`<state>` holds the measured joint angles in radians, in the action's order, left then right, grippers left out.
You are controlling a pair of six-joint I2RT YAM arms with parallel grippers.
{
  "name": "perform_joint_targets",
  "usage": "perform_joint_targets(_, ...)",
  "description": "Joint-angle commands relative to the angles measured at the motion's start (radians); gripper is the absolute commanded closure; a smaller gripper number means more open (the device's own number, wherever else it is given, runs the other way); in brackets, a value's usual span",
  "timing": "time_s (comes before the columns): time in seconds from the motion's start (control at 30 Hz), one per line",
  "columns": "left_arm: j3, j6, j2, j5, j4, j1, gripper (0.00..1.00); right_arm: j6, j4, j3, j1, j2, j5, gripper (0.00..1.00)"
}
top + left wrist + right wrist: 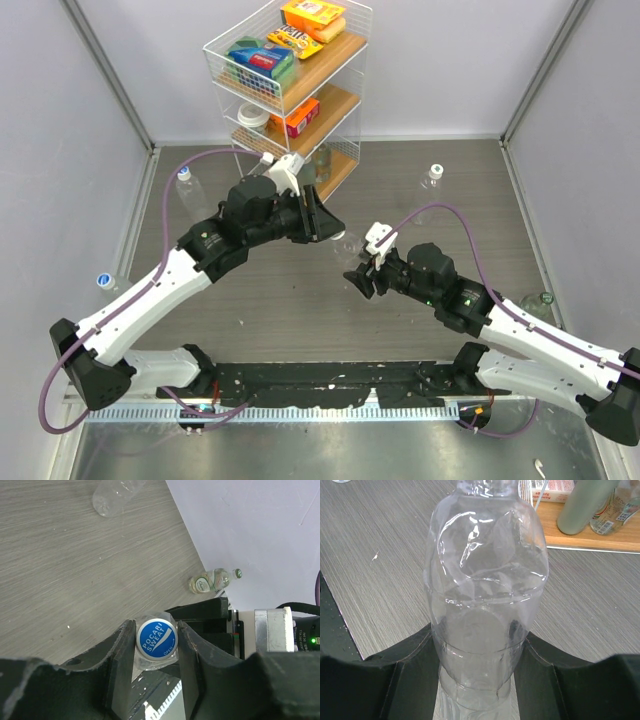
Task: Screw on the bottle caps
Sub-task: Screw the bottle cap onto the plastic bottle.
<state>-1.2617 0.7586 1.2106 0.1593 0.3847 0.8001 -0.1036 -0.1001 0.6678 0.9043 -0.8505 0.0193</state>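
Since the thin bottle (485, 580) looked dented, twisting could have crumpled it or spun it in the right gripper (479, 650). A tilted cap (156, 639) might have cross-threaded.

Fingers (120, 652) of the left gripper (156, 630) stood narrowly apart, clamped on the cap. The right fingers (410, 655) stood wider, clamped on the bottle body, above the table (300, 310).

blue bottle cap (156, 638), reads POCARI SWEAT
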Motion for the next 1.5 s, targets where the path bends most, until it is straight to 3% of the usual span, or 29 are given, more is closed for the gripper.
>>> perform_joint_targets(0.0,0.010,0.007,-0.014,0.039,-0.070,0.001,0.60,-0.001,0.036,0.041,0.004,0.018,-0.002,0.99)
perform_joint_targets(0.23,0.050,-0.008,-0.023,0.143,-0.138,0.001,0.67,0.016,0.046,0.045,0.005,0.042,0.056,0.99)
perform_joint_targets(0.53,0.111,-0.246,-0.020,0.717,-0.306,-0.021,0.68,0.033,0.094,0.039,0.004,0.125,0.335,0.99)
perform_joint_targets(0.6,0.119,-0.275,-0.006,0.788,-0.328,-0.021,0.68,0.036,0.094,0.039,0.004,0.143,0.378,0.99)
perform_joint_targets(0.8,0.130,-0.428,-0.023,0.896,-0.288,-0.021,0.68,0.051,0.129,0.042,0.004,0.191,0.485,0.99)
perform_joint_targets(1.1,0.039,-0.706,0.007,0.927,0.003,-0.021,0.58,0.053,0.163,0.030,0.005,0.195,0.593,0.99)
perform_joint_targets(1.23,0.038,-0.781,0.006,0.945,0.043,-0.021,0.45,0.056,0.177,0.027,0.005,0.194,0.617,0.99)
perform_joint_targets(1.3,0.041,-0.768,0.001,0.938,0.031,-0.021,0.33,0.056,0.177,0.027,0.004,0.194,0.616,0.99)
perform_joint_targets(1.33,0.039,-0.765,0.001,0.938,0.026,-0.019,0.23,0.056,0.175,0.027,0.005,0.194,0.614,0.99)
perform_joint_targets(1.37,0.042,-0.765,0.000,0.930,0.017,-0.021,0.03,0.053,0.174,0.027,0.004,0.194,0.605,0.99)
perform_joint_targets(1.47,0.056,-0.694,-0.019,0.899,-0.029,-0.021,0.00,0.044,0.152,0.030,0.004,0.192,0.559,0.99)
